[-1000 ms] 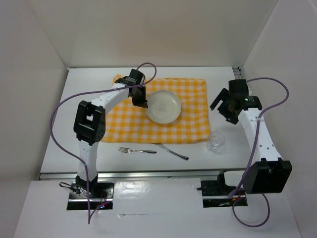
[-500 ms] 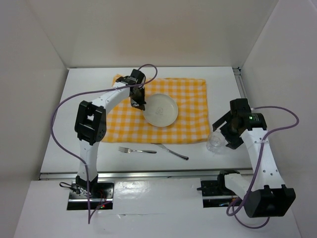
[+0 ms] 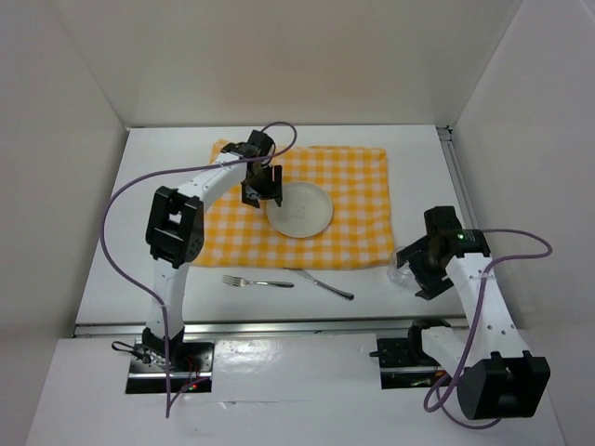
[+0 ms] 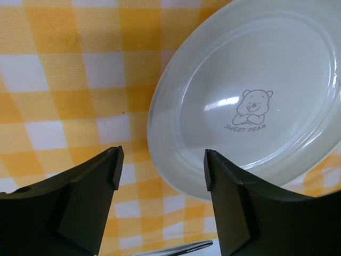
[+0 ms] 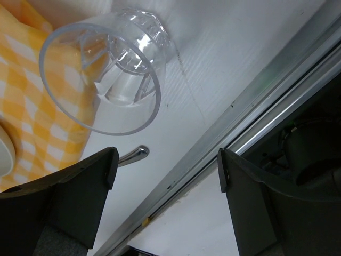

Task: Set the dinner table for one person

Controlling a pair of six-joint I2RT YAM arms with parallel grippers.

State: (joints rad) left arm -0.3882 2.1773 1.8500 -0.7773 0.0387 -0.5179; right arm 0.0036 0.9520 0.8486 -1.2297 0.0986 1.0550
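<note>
The dinner table (image 3: pixel 418 172) stretches beneath both pincers and carries everything. Directly under the left pincer (image 4: pixel 162 165) lies the yellow-and-white checked cloth (image 3: pixel 353 209), spread flat. From the right pincer (image 5: pixel 166 165) its near right corner is just off to the left.

The white plate (image 4: pixel 250 96) rests flat on the cloth, and its rim shows just past the left pincer's fingertips, on the side toward the right arm. That pincer stands wide open and has hold of nothing. The cloth and plate steps look done.

The clear glass (image 5: pixel 104 80) stands on bare table just ahead of the right pincer's fingertips, beside the cloth's corner. The right pincer is also spread wide and empty, and the glass is in front of the fingers, not between them. It looks lined up for a grasp, so I judge the glass to be the step in hand.

The knife (image 3: pixel 321 283) lies on bare table to the left of the right pincer, and toward the arm bases from the left pincer, just off the cloth's near edge. The fork (image 3: pixel 257 282) lies just beyond the knife as seen from the right pincer, and also on the base side of the left pincer. Neither one flanks the plate.

By my reckoning the setting is about half done: the glass, knife and fork are not yet in place around the plate.
</note>
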